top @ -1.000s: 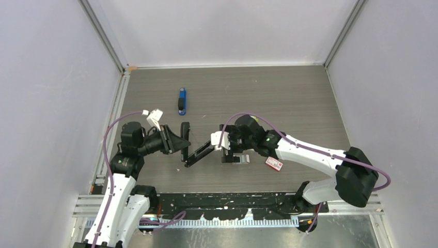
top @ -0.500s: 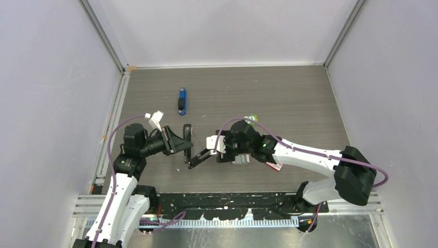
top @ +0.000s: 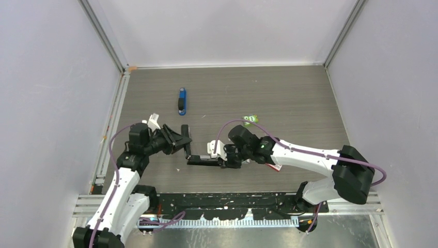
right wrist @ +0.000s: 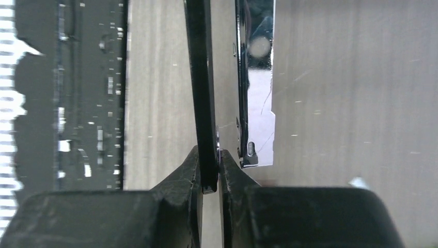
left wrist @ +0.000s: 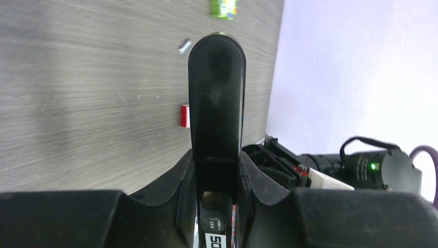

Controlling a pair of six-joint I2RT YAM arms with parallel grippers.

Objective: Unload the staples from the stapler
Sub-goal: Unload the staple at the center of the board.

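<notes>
L hand (left wrist: 217, 157) & R hand (right wrist: 209, 155) each clamped on opened black stapler (top: 201, 161), opp. ends.

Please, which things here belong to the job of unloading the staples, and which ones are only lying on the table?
Belong to the job:
- black stapler, opened, held by both the left gripper and the right gripper

Only lying about:
- blue stapler
- green packet
- red-and-white box
</notes>
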